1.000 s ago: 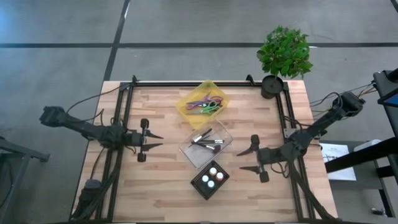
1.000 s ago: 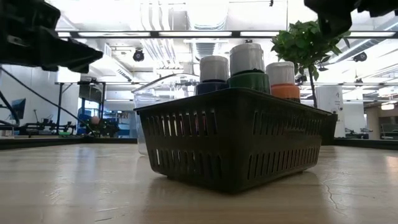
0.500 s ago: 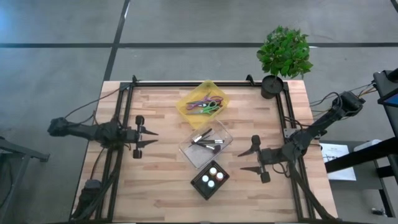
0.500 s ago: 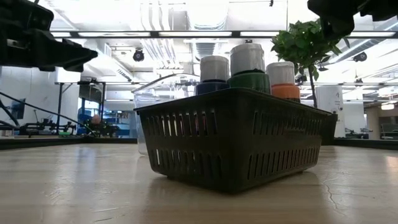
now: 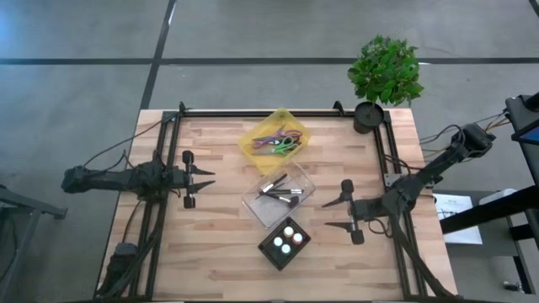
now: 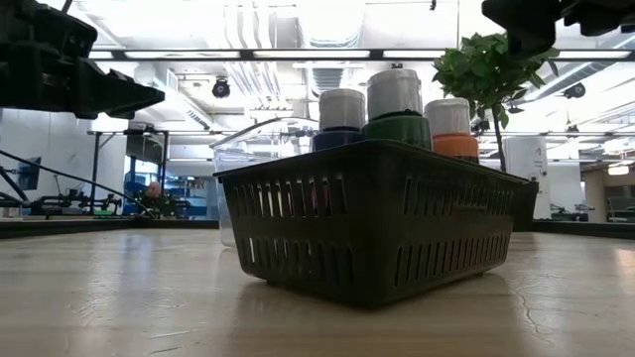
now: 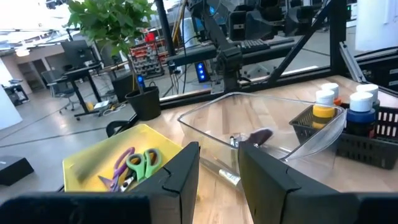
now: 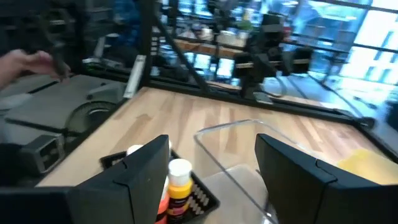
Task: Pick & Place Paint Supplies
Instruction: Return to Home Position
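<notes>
Now the left gripper (image 5: 207, 178) hangs over the left side of the table (image 5: 210, 252). Its fingers point right toward the middle, parted by only a narrow gap and gripping nothing (its own wrist camera shows that slit clearly). The right gripper (image 5: 332, 214) is over the right side, pointing left, with its fingers spread wide and empty.

Between the two, well apart from both, the transparent bin (image 5: 271, 215) stands at the table's centre. Several dark-handled brushes (image 5: 280, 190) lie inside it. Just on its near side is the black slotted basket (image 5: 271, 256), close against the bin's near corner, though I cannot tell whether they touch. The four paint bottles (image 5: 287, 239) stand upright in the basket, white caps up. From table height three of them line up as the dark blue bottle (image 6: 341, 124) on the left, the green bottle (image 6: 395, 114) in the middle and the orange-red bottle (image 6: 452, 134) on the right. Their tops rise above the basket's rim.

On the far side of the transparent bin sits a yellow bin (image 5: 290, 122) holding the scissors (image 5: 278, 141). A potted plant (image 5: 385, 71) stands at the far right corner.
</notes>
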Available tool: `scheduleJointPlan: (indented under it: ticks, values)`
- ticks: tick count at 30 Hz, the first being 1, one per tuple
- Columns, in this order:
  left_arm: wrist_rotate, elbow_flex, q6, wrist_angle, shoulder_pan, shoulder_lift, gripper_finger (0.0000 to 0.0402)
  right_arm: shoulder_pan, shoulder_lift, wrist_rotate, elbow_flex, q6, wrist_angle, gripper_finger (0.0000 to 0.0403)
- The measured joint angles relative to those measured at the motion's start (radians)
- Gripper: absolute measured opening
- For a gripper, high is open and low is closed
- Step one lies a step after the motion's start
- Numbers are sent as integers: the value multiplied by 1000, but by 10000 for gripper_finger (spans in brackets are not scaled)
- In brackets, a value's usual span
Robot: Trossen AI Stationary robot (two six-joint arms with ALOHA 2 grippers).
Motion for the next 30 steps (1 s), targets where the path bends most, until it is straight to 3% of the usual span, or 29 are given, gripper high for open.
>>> scheduleJointPlan:
  ticks: [10,16,19,22,30]
  values:
    - [0,0,0,0,0,0,118,-224,-8,-482,-24,-18,-3,239]
    - [0,0,-1,0,-1,0,118,-398,-122,-829,-117,-2,1,239]
    - [0,0,-2,0,-1,0,118,-447,-236,-857,-207,22,6,239]
    - [0,0,-2,0,-1,0,118,-459,-380,-808,-310,39,13,239]
    - [0,0,-2,0,-1,0,118,-452,-740,-784,-319,-38,-316,239]
